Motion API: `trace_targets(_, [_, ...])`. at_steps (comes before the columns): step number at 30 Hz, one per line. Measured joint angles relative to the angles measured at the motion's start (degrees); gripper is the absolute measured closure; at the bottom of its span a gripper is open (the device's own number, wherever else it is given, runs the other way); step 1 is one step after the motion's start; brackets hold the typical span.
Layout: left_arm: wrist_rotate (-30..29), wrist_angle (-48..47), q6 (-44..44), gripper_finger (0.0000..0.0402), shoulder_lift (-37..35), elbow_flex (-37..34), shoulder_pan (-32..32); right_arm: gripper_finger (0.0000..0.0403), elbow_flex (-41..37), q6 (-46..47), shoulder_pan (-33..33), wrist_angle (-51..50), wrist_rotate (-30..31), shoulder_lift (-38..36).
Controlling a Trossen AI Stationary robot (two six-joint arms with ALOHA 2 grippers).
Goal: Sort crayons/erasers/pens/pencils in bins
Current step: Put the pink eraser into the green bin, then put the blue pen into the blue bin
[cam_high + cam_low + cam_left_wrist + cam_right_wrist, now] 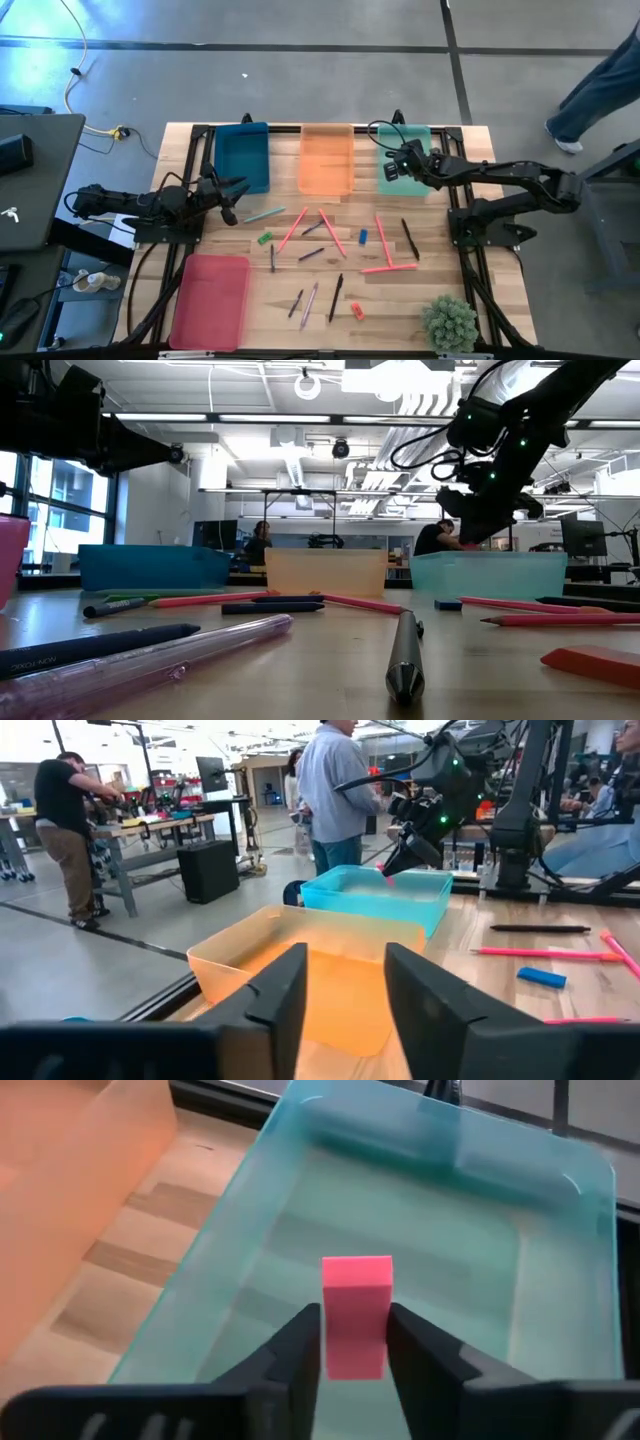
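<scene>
Between the right gripper's [353,1342] fingers a pink eraser [356,1315] is standing, seemingly gripped, hanging over the mint-green bin [560,1280] at mid-frame.

A pink eraser [356,1316] stands on end between the right gripper's [355,1342] fingers, over the mint-green bin [405,165]. That bin sits at the table's far edge beside the orange bin [327,160] and teal-blue bin [242,156]; the pink-red bin [211,300] lies near-left. Green [264,238], blue [363,237] and red [357,311] erasers lie among the sticks
</scene>
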Motion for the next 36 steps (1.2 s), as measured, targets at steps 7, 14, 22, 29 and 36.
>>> trace_targets(7, [0.00, 0.98, 0.32, 0.0213, 0.00, 0.00, 0.00, 0.0212, 0.00, 1.59, 0.00, -0.58, -2.67, -0.39])
trace_targets(14, [0.04, 2.33, 1.45, 0.0209, 0.00, 0.00, 0.00, 0.0177, 0.00, -1.07, 0.00, -0.60, -2.22, -2.31])
trace_targets(22, [1.16, 3.29, 3.70, 0.0215, 1.02, 4.21, 0.04, 0.0180, 0.01, -7.84, 0.00, -0.57, 0.32, -11.55])
trace_targets(29, [-0.70, -2.70, 3.82, 0.0216, 7.99, 13.55, 0.04, 0.0181, 0.02, -9.47, 0.15, -1.52, -0.42, -16.06])
trace_targets(36, [-3.12, -19.71, -7.73, 0.0216, 19.98, 25.46, 1.99, 0.0181, 0.02, -9.52, 0.17, -3.60, -2.95, -16.15])
